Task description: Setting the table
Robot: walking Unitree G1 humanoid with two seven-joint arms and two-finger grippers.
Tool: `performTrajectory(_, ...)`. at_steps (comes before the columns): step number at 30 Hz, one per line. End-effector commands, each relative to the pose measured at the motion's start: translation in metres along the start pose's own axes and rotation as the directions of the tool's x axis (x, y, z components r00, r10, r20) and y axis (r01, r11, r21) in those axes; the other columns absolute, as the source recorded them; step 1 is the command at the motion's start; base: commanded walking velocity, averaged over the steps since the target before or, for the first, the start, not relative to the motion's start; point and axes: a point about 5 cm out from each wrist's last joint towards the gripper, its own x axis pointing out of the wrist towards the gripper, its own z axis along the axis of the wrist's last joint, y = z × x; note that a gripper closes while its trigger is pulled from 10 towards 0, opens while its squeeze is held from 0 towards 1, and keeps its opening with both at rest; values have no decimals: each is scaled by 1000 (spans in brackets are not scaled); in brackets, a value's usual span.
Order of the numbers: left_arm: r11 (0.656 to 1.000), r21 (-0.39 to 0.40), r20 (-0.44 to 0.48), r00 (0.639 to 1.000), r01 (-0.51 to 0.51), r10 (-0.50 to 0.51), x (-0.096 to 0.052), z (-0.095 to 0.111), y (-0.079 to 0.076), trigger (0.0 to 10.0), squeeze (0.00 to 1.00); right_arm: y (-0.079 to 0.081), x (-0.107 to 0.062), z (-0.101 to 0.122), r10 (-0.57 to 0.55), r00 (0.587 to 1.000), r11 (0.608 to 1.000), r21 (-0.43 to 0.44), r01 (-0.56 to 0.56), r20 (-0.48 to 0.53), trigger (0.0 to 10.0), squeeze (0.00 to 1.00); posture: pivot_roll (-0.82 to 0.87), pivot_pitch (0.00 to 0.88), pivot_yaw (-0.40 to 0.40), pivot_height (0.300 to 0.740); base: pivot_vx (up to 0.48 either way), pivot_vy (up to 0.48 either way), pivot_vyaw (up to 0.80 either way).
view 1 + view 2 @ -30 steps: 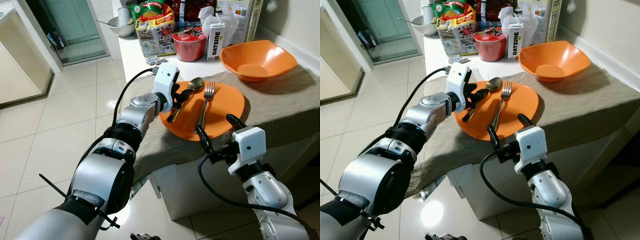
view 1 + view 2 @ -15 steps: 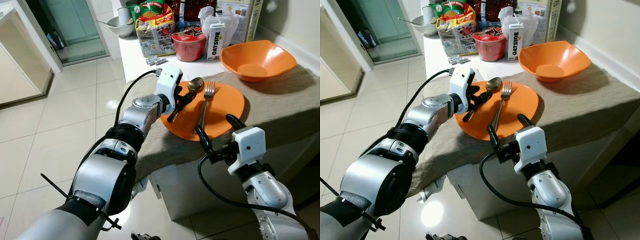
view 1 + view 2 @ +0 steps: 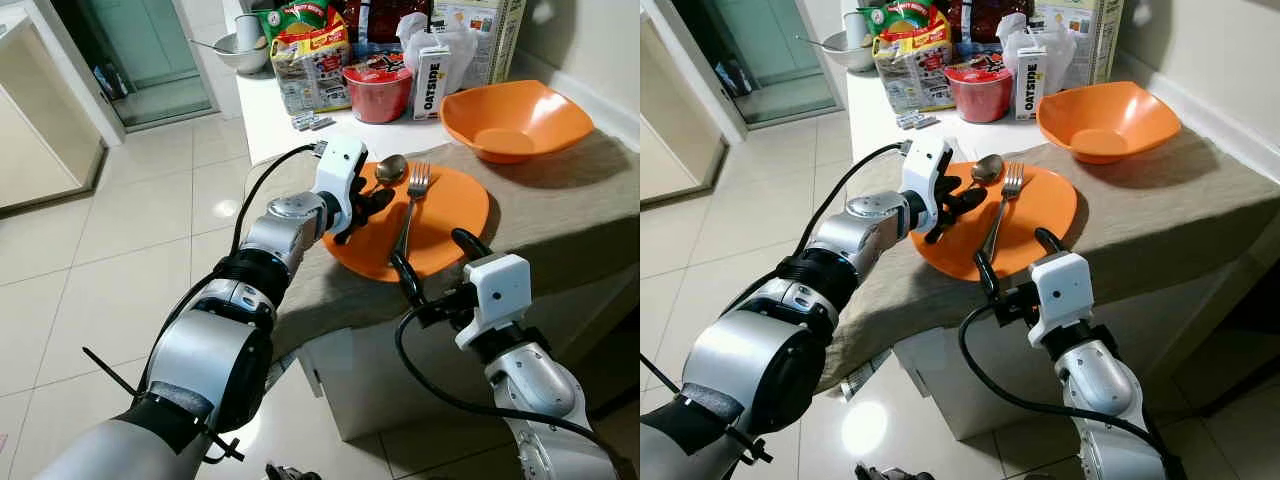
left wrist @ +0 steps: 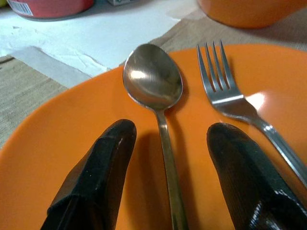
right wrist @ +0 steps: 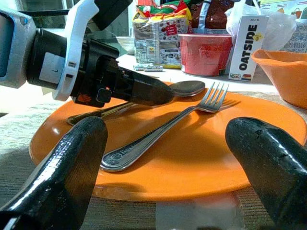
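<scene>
You had the left gripper (image 4: 165, 167) spread over the spoon (image 4: 153, 84), a finger on either side of its handle, seemingly not yet gripping. Spoon and fork (image 3: 411, 205) lay on the orange plate (image 3: 450, 215) at frame center. The right gripper (image 3: 432, 262) hung open at the plate's near edge.

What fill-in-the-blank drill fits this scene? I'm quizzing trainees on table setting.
1. The spoon and fork lie on the orange ____.
2. The left gripper straddles the ____ handle.
3. The right gripper hovers at the plate's near ____.
Missing: plate; spoon's; edge
</scene>
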Motion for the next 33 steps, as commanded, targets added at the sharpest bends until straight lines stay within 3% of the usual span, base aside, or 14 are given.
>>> performTrajectory(1,1000,7,-38,999,-5,6,-2,-9,4,10000,0,3,2,0,12,1000,1000,-1,-12,-1,10000,0,-271,38,172,740,0,0,0)
performTrajectory(12,1000,27,-88,996,-2,5,-3,-15,4,10000,0,3,3,1,11,1000,1000,-4,-11,0,10000,0,-272,46,173,740,0,0,0)
performTrajectory(13,1000,22,-89,996,-1,3,-3,-16,4,4824,0,3,3,1,11,1000,1000,-4,-11,0,10000,0,-271,46,172,740,0,0,0)
performTrajectory(14,1000,22,-89,996,-1,3,-3,-16,4,4824,0,3,3,1,11,1000,1000,-4,-11,0,10000,0,-271,46,172,740,0,0,0)
performTrajectory(15,1000,18,-91,996,4,-3,-3,-16,4,0,0,3,3,1,11,1000,1000,-6,-11,1,10000,0,-271,48,171,740,0,0,0)
performTrajectory(33,1000,12,-78,997,27,-26,-3,-15,3,0,0,3,4,0,13,1000,1000,-9,-13,1,10000,0,-271,37,171,740,0,0,0)
